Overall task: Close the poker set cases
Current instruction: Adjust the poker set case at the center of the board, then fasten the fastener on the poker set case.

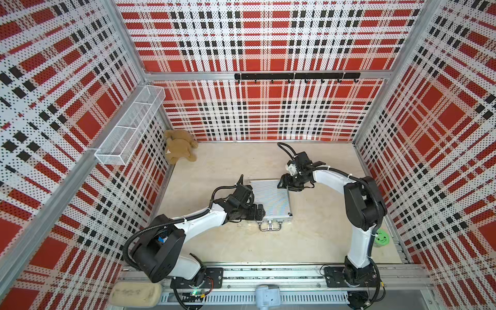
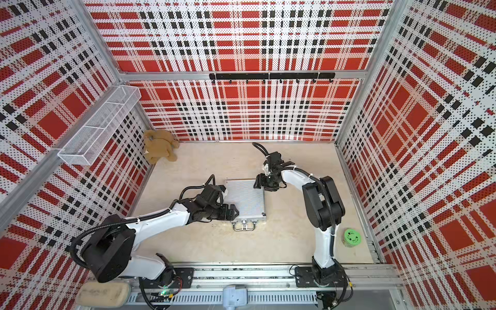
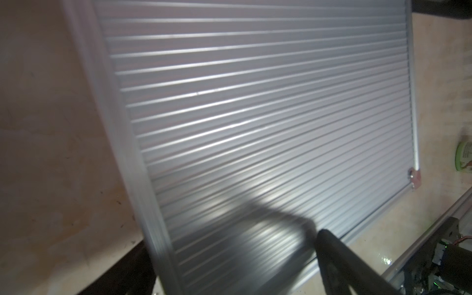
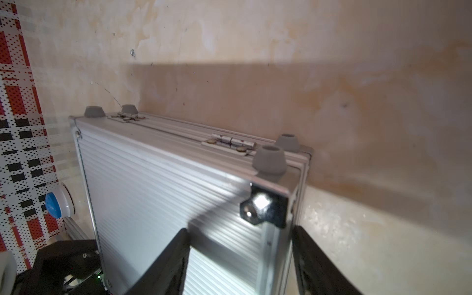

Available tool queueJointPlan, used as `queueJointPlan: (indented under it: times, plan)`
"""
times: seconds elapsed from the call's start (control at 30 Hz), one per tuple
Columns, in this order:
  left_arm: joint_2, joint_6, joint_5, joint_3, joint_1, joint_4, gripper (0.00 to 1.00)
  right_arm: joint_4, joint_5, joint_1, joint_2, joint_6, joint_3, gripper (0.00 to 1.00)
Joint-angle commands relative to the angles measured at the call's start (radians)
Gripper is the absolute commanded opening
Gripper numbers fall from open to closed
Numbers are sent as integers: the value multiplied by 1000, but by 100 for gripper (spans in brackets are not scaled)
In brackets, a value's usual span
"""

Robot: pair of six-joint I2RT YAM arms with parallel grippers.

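Slippage worries me: my right fingers (image 4: pixel 168 263), spread astride the case (image 1: pixel 271 200) corner, and left fingers (image 3: pixel 337 255) (also spread, straddling its edge) could shove it askew before any latching.

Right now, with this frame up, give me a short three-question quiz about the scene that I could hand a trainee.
1. True or false: the silver case lies flat with its lid down.
2. The case's handle points toward: A the back wall, B the rail the arms stand on, C the wire basket.
3. Which soft toy lies in the far left corner of the table?
Key: 1 true; 2 B; 3 the teddy bear.
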Motion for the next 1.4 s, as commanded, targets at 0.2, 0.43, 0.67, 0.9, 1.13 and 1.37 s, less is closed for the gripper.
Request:
queueJointPlan:
  times: [0.2,0.43,0.67,0.9,1.13,1.37]
  plan:
    - [89,-4,27,55,-103,12,94,-17,-42,21,107,-63,123,64]
    - [129,-17,26,97,-134,11,94,-35,23,6,67,-53,122,68]
    - [7,-5,-5,96,-84,-114,95,-25,78,-33,-171,7,-53,73]
    - [-78,110,37,201,144,-261,96,55,61,-6,-461,189,-364,74]
    - [168,314,47,503,210,-381,94,175,112,153,-711,463,-620,74]
    - [389,433,75,740,187,-446,91,234,213,290,-835,650,-764,74]
